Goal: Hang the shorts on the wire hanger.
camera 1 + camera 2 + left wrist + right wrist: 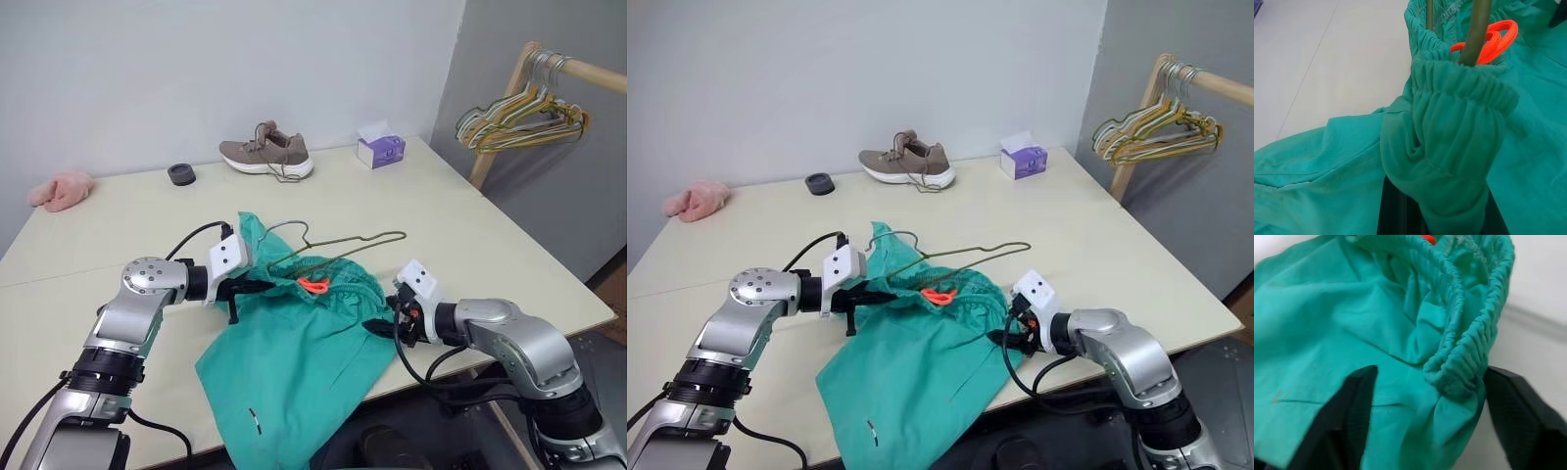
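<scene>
Soft teal shorts [294,372] lie crumpled at the near edge of the smooth cream table [470,235], one leg drooping over it. The right gripper [1425,396] stands spread around the gathered elastic waistband; the left gripper [257,287] pinches its other side. The thin olive wire hanger [362,241] pokes out of the waistband opening. Beyond lie a knit shoe [266,153] and a tissue box [380,148].

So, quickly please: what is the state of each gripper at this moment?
Left gripper: shut on the shorts, at the waistband.
Right gripper: open, fingers on either side of the waistband's bunched edge, not clamped.
</scene>
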